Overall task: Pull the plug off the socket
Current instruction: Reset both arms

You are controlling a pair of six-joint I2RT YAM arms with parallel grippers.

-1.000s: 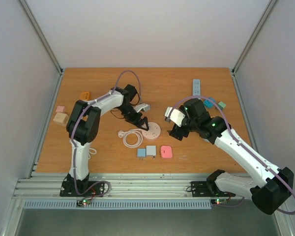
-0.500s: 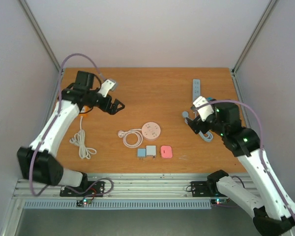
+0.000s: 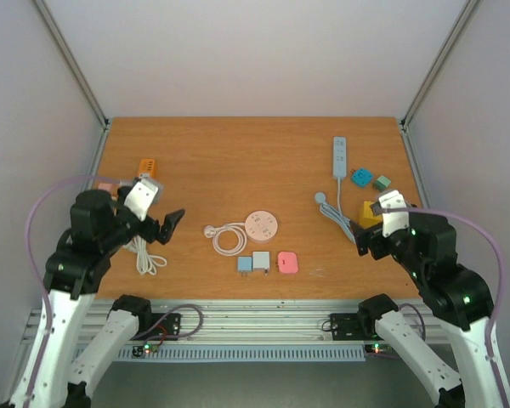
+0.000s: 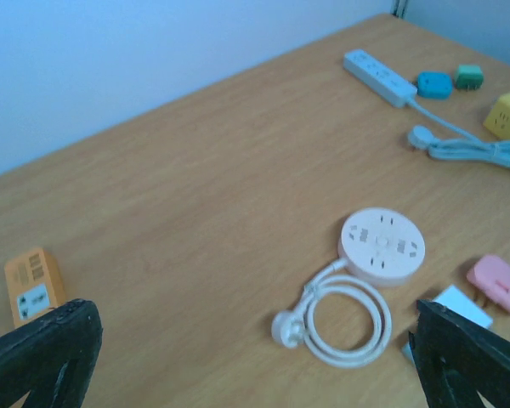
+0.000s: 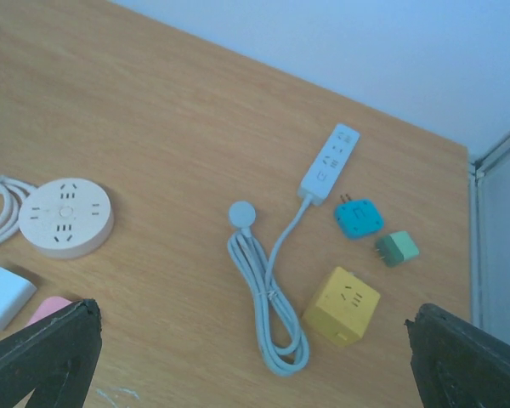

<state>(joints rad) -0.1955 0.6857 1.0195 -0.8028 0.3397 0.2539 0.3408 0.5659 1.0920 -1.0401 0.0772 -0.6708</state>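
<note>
Both arms backed off to desk's near corners; left gripper (image 3: 171, 225), right gripper (image 3: 364, 245) wide, empty; round socket (image 3: 262, 225) bare, unplugging looks done

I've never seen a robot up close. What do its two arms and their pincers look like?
The left arm and right arm are white tubular segments linked by chunky black joints, with a lilac cable looping alongside each. Each wrist carries a small white block. The left pincer and right pincer each have two black wedge-shaped fingers.
</note>
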